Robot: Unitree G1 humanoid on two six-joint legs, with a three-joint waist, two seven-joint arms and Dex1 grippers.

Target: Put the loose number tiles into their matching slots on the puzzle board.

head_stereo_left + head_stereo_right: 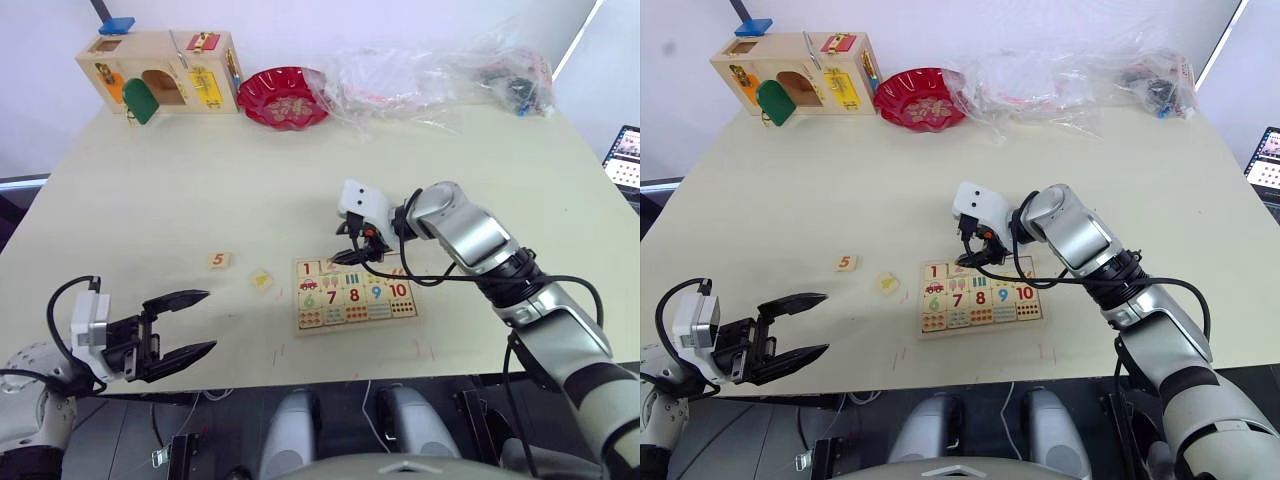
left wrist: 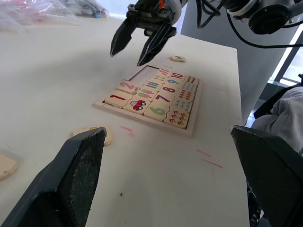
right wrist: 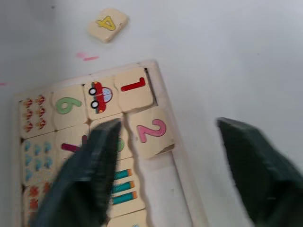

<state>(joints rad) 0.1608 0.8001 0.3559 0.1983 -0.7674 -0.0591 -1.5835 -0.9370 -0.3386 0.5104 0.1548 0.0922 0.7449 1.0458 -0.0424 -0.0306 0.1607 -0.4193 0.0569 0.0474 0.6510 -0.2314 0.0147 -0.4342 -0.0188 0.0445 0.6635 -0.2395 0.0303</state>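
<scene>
Your left gripper (image 1: 190, 322) is hovering low at your left side, fingers spread wide and pointing inward. Your right arm is reaching forward and bending inward, its right gripper (image 2: 139, 45) pointing down with fingers parted.

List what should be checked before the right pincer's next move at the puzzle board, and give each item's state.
1. Right pincer open and empty above the puzzle board: ok.
2. Tile 1 seated in its slot: ok.
3. Tile 2 lying square in its slot: not ok, it sits skewed beside tile 1.
4. Empty slot next to tile 2 unobstructed: ok.
5. Tile 4 and tile 5 face up on the table, free to grasp: ok.
6. Left pincer open and away from the board: ok.
</scene>
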